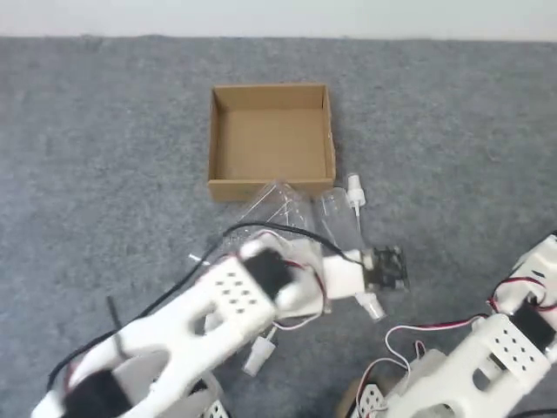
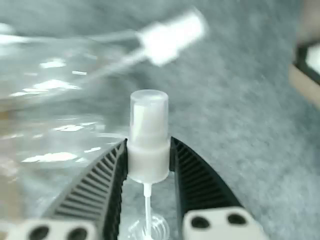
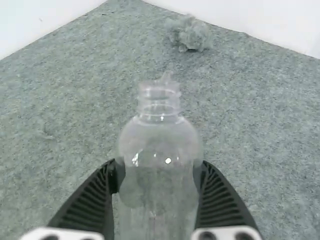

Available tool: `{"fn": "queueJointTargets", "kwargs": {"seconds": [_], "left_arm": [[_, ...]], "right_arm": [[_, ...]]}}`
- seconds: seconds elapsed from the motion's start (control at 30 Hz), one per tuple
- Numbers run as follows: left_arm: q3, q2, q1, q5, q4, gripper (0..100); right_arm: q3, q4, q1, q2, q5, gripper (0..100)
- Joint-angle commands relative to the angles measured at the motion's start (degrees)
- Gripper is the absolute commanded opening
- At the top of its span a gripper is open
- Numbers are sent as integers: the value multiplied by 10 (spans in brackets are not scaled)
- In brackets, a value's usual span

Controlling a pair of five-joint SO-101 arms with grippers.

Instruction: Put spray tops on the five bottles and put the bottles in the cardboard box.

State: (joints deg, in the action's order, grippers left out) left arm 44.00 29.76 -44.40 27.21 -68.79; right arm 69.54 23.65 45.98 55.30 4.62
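Observation:
My left gripper [image 2: 148, 146] is shut on a white spray top [image 2: 148, 137], its thin dip tube hanging between the black fingers [image 2: 112, 175]. From above, that spray top [image 1: 372, 306] is held just in front of several clear bottles [image 1: 287, 213] lying before the cardboard box [image 1: 270, 187]. Beside one lying bottle is a loose spray top [image 1: 355, 193], which the left wrist view also catches [image 2: 172, 34]. At the lower right, my right gripper [image 3: 159, 170] is shut on a clear, uncapped bottle [image 3: 159, 150] with its open neck pointing away.
A loose spray top [image 1: 258, 355] lies on the grey carpet beside the left arm [image 1: 235, 296]. The right arm [image 1: 487, 357] stands at the lower right. A lump of fluff [image 3: 189, 32] sits on the carpet near the wall.

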Motion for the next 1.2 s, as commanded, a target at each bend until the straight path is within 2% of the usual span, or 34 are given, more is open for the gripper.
{"fn": "queueJointTargets", "kwargs": {"seconds": [0.0,0.37,0.57,0.67,0.83,1.17], "left_arm": [[-7,103,8,-41,-3,12],[-8,265,11,-132,61,12],[-15,342,11,-137,91,12],[-15,384,11,-144,113,12],[-15,446,11,-208,141,12],[-12,516,16,-215,200,12]], "right_arm": [[-40,-8,-13,1,4,7],[-42,-8,-76,2,4,7],[-54,-7,-117,15,0,7],[-57,14,-144,59,-1,7],[-57,63,-211,178,-2,7],[-56,101,-367,355,-3,6]]}}
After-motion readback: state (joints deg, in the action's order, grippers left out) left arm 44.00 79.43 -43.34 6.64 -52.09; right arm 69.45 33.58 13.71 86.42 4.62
